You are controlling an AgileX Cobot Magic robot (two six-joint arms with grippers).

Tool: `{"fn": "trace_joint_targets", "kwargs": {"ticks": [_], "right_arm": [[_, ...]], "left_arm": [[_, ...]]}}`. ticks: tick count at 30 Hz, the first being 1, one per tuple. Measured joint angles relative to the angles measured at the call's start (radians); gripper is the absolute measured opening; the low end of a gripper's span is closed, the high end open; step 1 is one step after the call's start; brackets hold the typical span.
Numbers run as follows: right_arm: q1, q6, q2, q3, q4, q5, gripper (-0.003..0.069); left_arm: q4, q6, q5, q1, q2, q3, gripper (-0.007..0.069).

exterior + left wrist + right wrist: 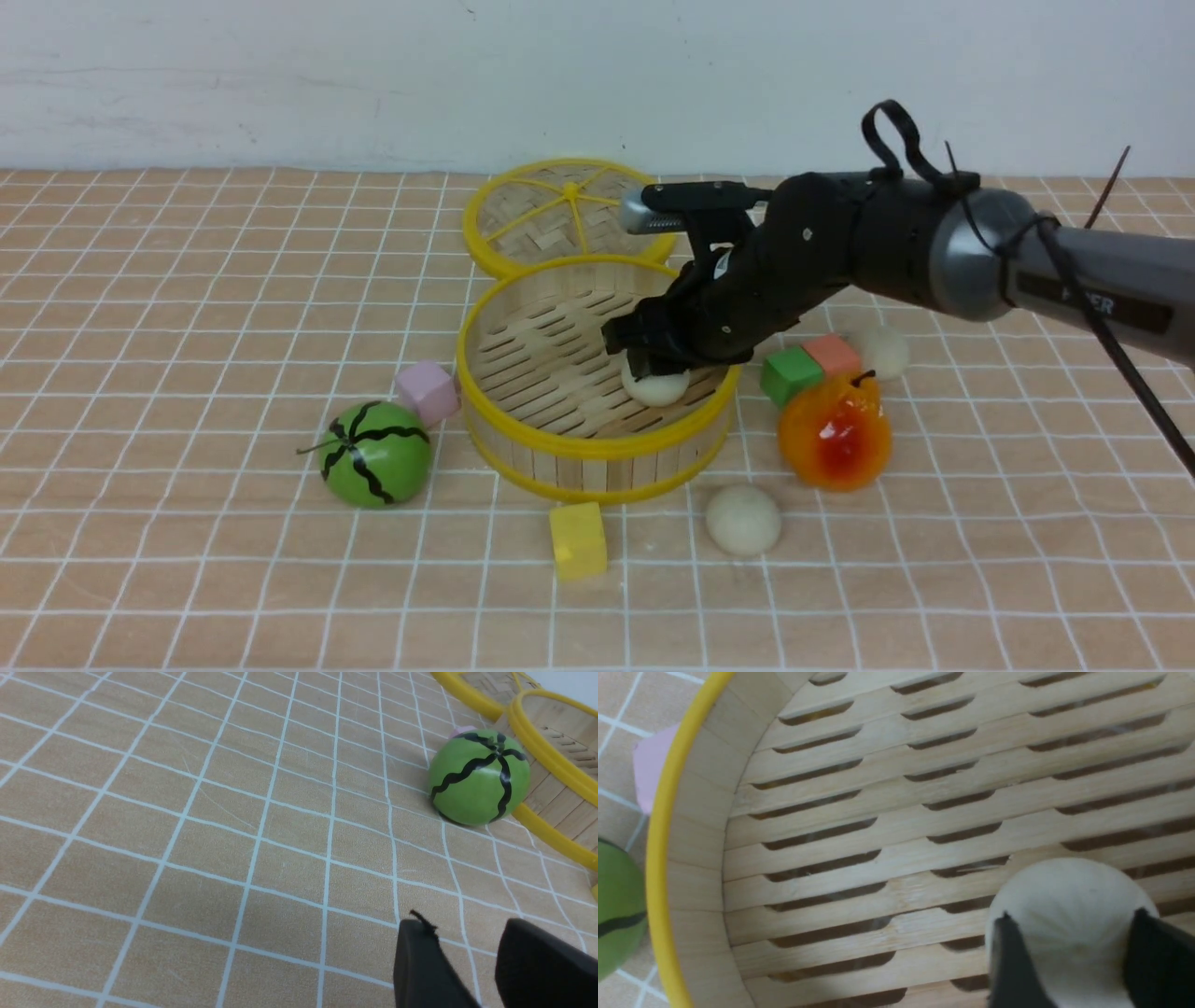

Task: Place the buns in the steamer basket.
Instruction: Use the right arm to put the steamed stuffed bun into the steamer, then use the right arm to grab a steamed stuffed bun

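Note:
The steamer basket (597, 455) stands mid-table; its yellow rim (656, 858) and slatted floor fill the right wrist view. One bun (658, 387) rests on that floor near the right wall. My right gripper (644, 359) reaches down into the basket and is open, its fingers straddling this bun (1064, 891) on either side. A second bun (743, 520) lies on the cloth in front of the basket. A third bun (879, 352) sits to the right, behind the cubes. My left gripper (467, 924) is open over bare cloth, well short of the basket rim (551, 760).
The woven lid (560, 215) lies behind the basket. A green watermelon ball (376, 455) and a pink cube (427, 392) sit left of it, a yellow cube (578, 539) in front. Green (790, 375) and orange (831, 353) cubes and an orange-red pear (836, 434) crowd the right.

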Motion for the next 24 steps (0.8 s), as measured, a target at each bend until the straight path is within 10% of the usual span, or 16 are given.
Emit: {"fn": "trace_joint_targets", "kwargs": {"ticks": [18,24], "right_arm": [[-0.01,0.021,-0.349,0.02,-0.108,0.473,0.0415],[-0.01,0.021,-0.43,0.233,-0.114,0.409,0.0415]], "left_arm": [[0.0,0.0,0.0,0.0,0.0,0.0,0.0238],[0.0,0.0,0.0,0.0,0.0,0.0,0.0238]]}}
